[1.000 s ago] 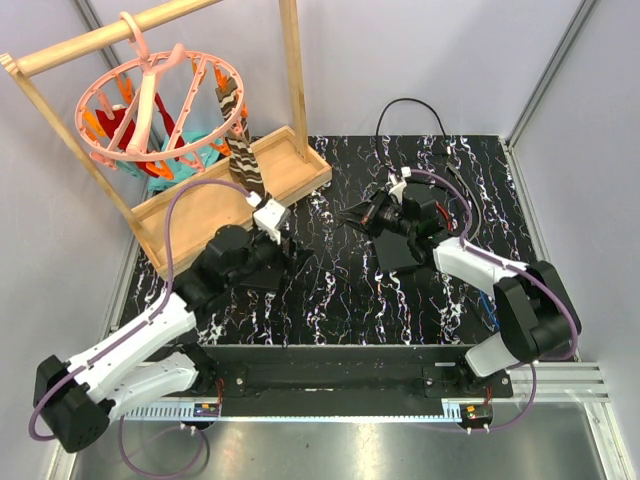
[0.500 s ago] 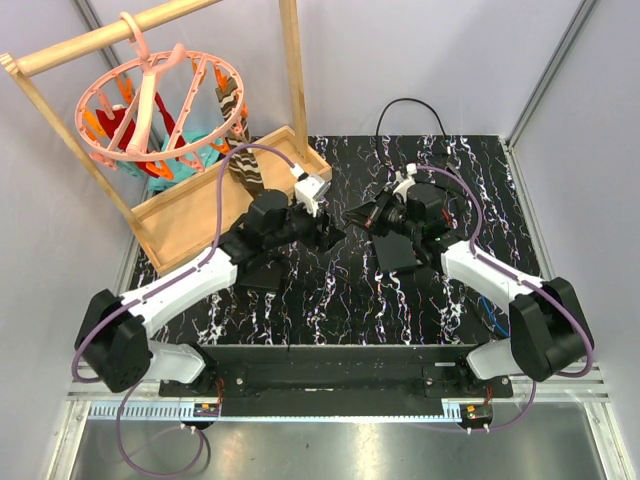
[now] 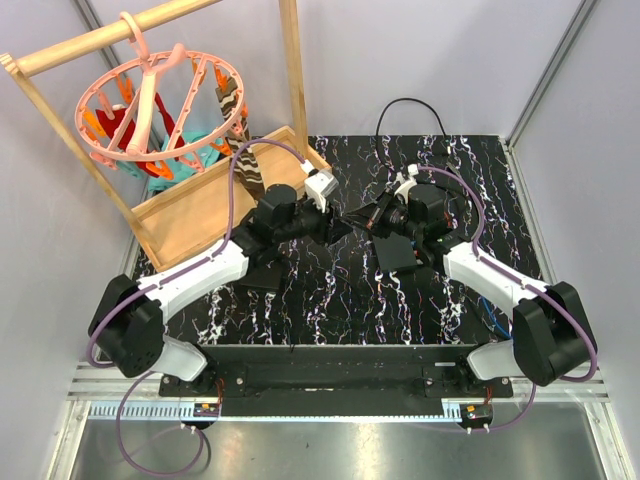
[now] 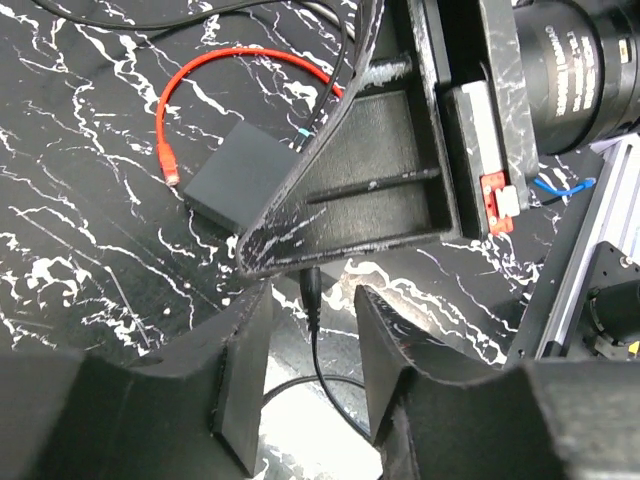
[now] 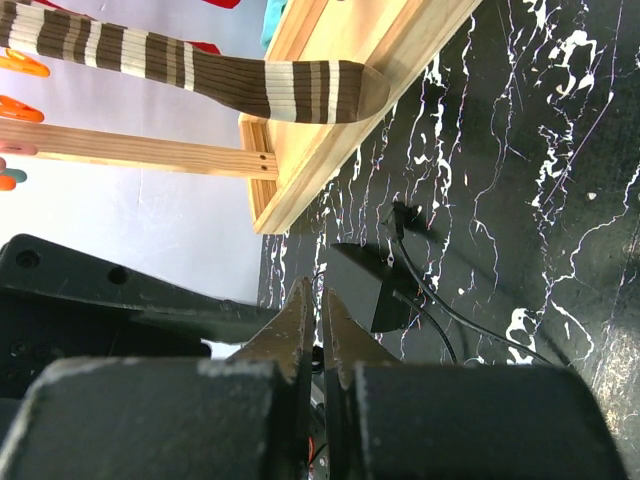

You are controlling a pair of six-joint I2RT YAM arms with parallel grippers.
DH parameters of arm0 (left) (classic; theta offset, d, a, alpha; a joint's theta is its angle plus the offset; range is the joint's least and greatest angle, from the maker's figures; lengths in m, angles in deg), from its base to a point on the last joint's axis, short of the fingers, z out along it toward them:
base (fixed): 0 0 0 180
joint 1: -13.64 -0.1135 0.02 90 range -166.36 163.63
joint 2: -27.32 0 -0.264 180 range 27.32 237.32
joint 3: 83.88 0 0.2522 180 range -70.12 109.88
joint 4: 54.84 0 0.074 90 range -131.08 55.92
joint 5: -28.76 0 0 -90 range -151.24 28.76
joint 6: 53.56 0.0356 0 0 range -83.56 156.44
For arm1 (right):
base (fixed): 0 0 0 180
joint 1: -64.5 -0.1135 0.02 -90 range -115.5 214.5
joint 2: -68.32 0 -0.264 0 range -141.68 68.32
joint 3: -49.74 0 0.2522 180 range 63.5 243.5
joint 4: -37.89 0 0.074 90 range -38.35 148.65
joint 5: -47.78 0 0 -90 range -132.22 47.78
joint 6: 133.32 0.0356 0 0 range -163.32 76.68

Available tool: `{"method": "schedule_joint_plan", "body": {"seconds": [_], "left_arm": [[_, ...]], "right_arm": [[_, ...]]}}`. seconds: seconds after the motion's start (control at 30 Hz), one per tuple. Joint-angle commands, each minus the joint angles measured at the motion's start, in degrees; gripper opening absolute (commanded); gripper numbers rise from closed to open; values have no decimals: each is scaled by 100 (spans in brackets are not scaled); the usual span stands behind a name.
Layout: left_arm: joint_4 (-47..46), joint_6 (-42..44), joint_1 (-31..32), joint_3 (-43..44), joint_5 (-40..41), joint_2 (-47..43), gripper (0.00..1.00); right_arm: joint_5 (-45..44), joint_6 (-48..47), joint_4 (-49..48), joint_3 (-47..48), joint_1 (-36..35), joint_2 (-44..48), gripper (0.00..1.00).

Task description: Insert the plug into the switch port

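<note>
Left gripper point(image 4: 305, 330), spread: straddles the plug point(image 4: 312, 288) pinched by the pressed-together right gripper point(image 5: 319, 315), clear of the switch box point(image 4: 240, 175), leaves port insertion undone.

Non-task stuff: black marble-look counter point(image 3: 340, 300) is carrying everything. Wooden rack point(image 3: 293, 70) is standing far-left, w/ its wooden tray point(image 3: 200, 210) sitting on the counter's far-left corner. Pink round clip hanger point(image 3: 150, 100) is hanging off the rack's top bar, w/ red cloth point(image 3: 125, 125) and teal cloth point(image 3: 195, 135) dangling from the clips. Brown/white striped sock point(image 5: 200, 80) is hanging too, toe end over the tray. Red cable point(image 4: 215, 65) is lying curved on the counter. Black cord point(image 3: 410, 103) is looping past the far edge. Blue wire point(image 4: 555, 186) is showing near the right-side alu rail.
</note>
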Motion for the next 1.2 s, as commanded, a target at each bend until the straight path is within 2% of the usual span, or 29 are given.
{"method": "schedule_joint_plan", "body": {"seconds": [0.0, 0.17, 0.27, 0.47, 0.57, 0.6, 0.67, 0.83, 0.9, 0.93, 1.07, 1.17], "left_arm": [[-436, -62, -24, 262, -234, 116, 38], [-322, -45, -24, 245, -208, 134, 36], [-313, -36, -24, 183, -111, 108, 28], [-330, -53, -24, 227, -251, 169, 20], [-321, -53, -24, 235, -304, 178, 13], [-330, -53, -24, 209, -322, 178, 6], [-348, -36, -24, 192, -365, 178, 0], [-391, 78, -24, 78, -418, 161, 0], [-392, 148, -24, -1, -410, 134, 0], [-400, 271, -24, -19, -418, 126, 0], [-260, 728, -24, -107, -418, 152, 0], [-128, 1115, -24, -72, -488, 309, 0]], "right_arm": [[-144, -124, -96, 15, -46, 203, 0], [-161, -124, -96, 15, -46, 203, 0], [-152, -106, -96, 7, -46, 203, 0], [-126, -80, -122, 7, -55, 186, 0], [-126, -71, -123, -2, -46, 194, 0], [-135, -80, -123, -2, -46, 203, 0], [-135, -80, -122, -28, -46, 203, 0], [-152, -88, -105, -81, -46, 203, 0], [-170, -167, -53, -81, -46, 229, 6], [-196, -220, -26, -81, -37, 264, 18], [-442, -711, 481, -11, 94, 510, 47], [-478, -1107, 922, 42, 349, 669, 60]]}}
